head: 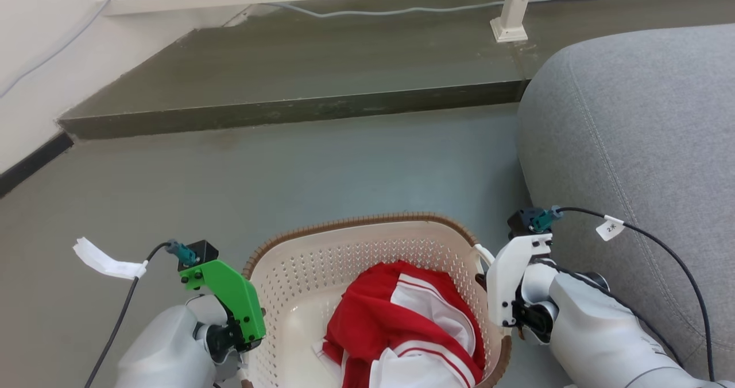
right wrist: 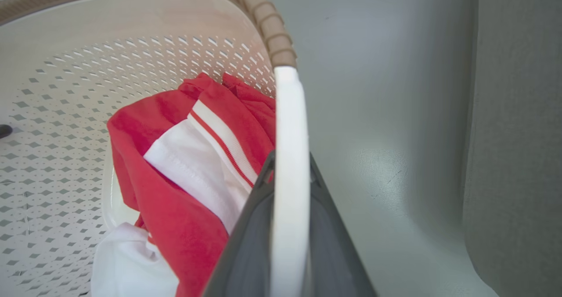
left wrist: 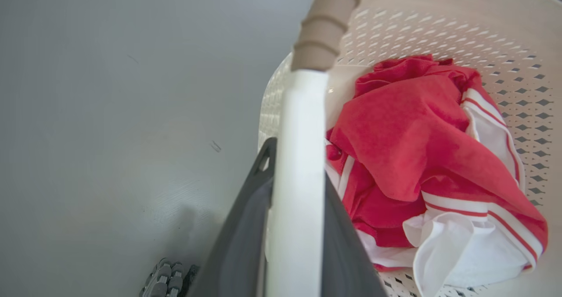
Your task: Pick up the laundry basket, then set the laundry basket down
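Laundry basket [head: 321,262] near grey sofa [head: 631,135], grey floor [head: 287,170] around, left fingers [left wrist: 241,244] and right fingers [right wrist: 246,253] clamping its handles [left wrist: 298,156].

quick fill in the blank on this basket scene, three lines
The clothes in the basket are white and ____.
The left gripper and right gripper each clamp a white ____ of the basket.
The basket's woven rim is ____.
Missing words: red; handle; brown.
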